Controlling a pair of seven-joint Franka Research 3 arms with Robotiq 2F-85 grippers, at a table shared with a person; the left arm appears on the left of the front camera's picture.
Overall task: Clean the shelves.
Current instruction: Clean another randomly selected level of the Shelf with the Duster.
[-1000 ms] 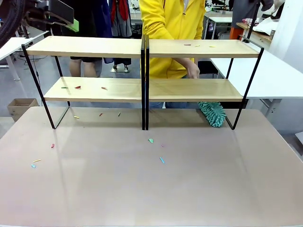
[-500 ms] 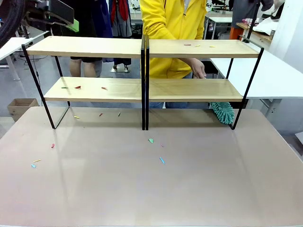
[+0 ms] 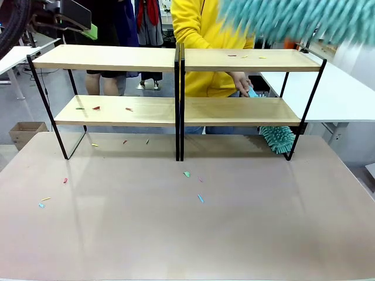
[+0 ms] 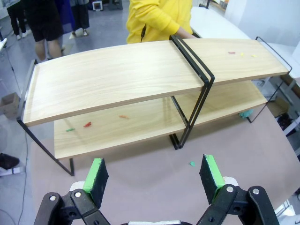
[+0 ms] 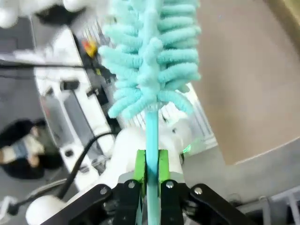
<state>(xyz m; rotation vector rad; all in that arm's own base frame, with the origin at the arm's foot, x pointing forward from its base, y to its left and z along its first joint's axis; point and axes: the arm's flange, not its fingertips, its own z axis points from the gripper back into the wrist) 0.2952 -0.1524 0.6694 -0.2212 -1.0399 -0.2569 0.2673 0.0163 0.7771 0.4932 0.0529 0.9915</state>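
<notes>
Teal fluff smears across the top right of the front view, blurred and cut off by the edge: a duster [image 5: 149, 56] whose thin handle the right gripper [image 5: 151, 164] pinches tight between closed pads. A second duster [image 3: 278, 138], half hidden behind the lower right board, hangs from the person's hand [image 3: 241, 82] at the far right. The shelves [image 3: 117, 57], two units of two boards each, stand across the far side of the table [image 3: 187, 246]. Three scraps [image 3: 243, 56] lie on the right top board, three on the lower left. The left gripper [image 4: 154, 173] hovers wide open, empty
</notes>
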